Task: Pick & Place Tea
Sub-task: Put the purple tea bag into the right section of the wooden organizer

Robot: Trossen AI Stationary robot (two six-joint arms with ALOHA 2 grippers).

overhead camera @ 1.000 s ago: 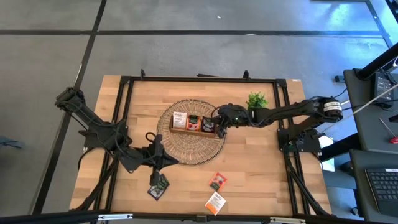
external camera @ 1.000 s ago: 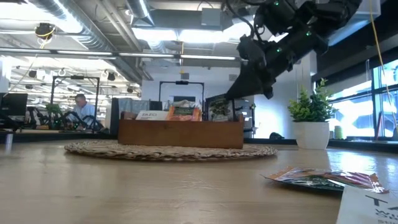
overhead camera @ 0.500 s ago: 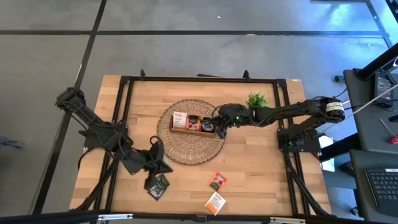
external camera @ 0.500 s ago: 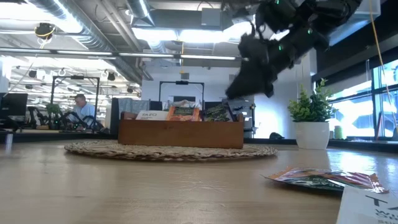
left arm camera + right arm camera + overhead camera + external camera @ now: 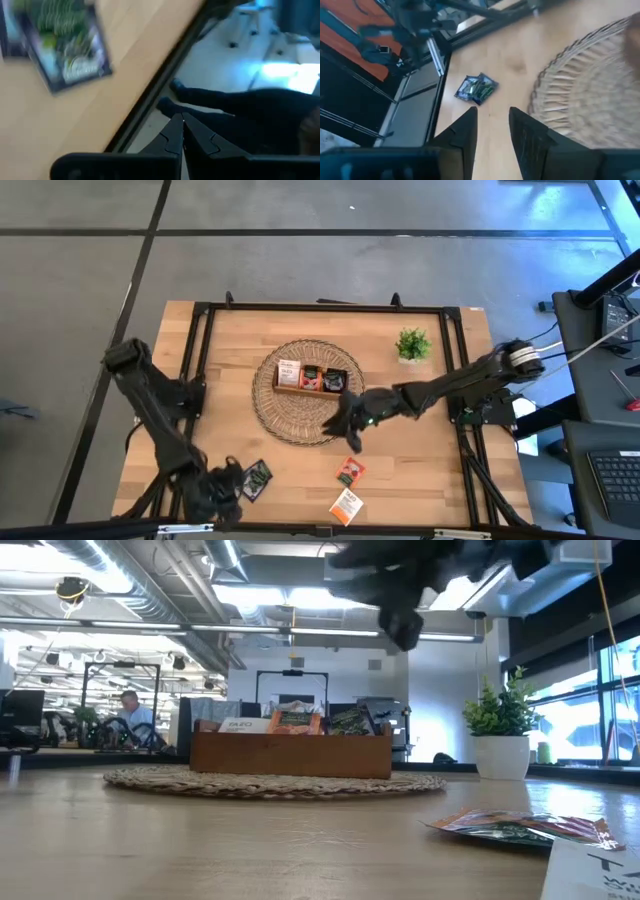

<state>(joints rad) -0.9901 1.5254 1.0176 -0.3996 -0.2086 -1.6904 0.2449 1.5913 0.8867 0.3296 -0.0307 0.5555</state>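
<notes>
While four sachets (image 5: pixel 257 479) lie loose at the tabletop's (image 5: pixel 420 430) near edge, the empty, parted right claw (image 5: pixel 345 426) hovers by the mat (image 5: pixel 300 425), seemingly heading for one; the left claw (image 5: pixel 222 483), pinched shut, moves fast beside the two dark sachets.

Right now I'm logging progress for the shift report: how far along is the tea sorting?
Done: several sachets stand in the wooden tray on the woven mat. In hand: nothing; the right gripper is open and empty over the mat's edge, the left gripper shut at the table's front-left edge. Left: the two dark sachets, the red sachet and the orange-and-white sachet.
</notes>
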